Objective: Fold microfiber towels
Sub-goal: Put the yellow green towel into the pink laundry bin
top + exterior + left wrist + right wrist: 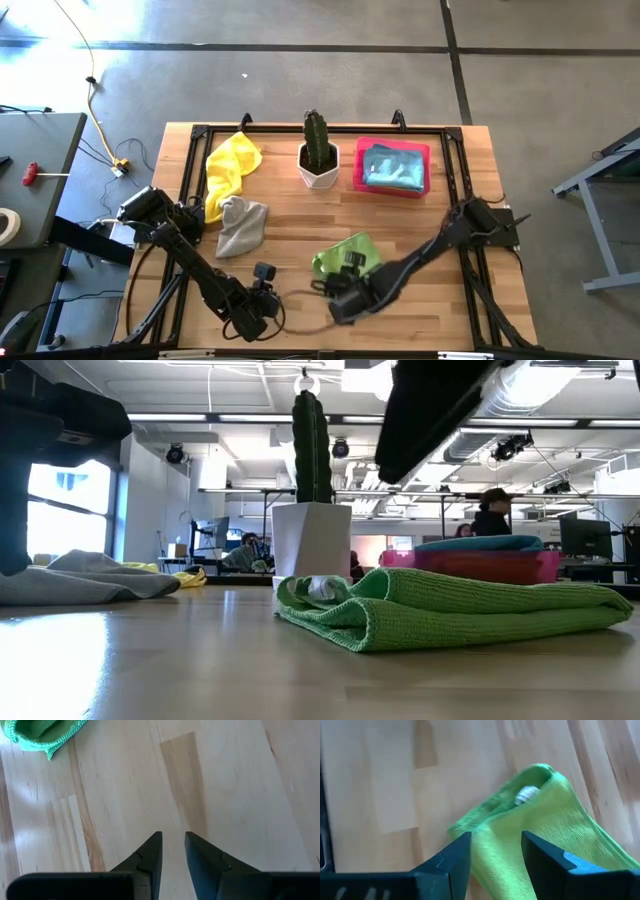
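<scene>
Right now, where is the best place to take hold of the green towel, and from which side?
Probably the green towel at its loose layered edge, where the stacked hems offer a lip. Come from above, where the right end effector hangs open; the towel lies flat on the table.

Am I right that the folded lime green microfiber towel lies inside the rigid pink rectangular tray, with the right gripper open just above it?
Not quite: the folded lime green microfiber towel lies on the bare wooden table, well apart from the rigid pink rectangular tray, which holds a light blue cloth. The high view shows this. The right gripper is indeed open just above the towel.
</scene>
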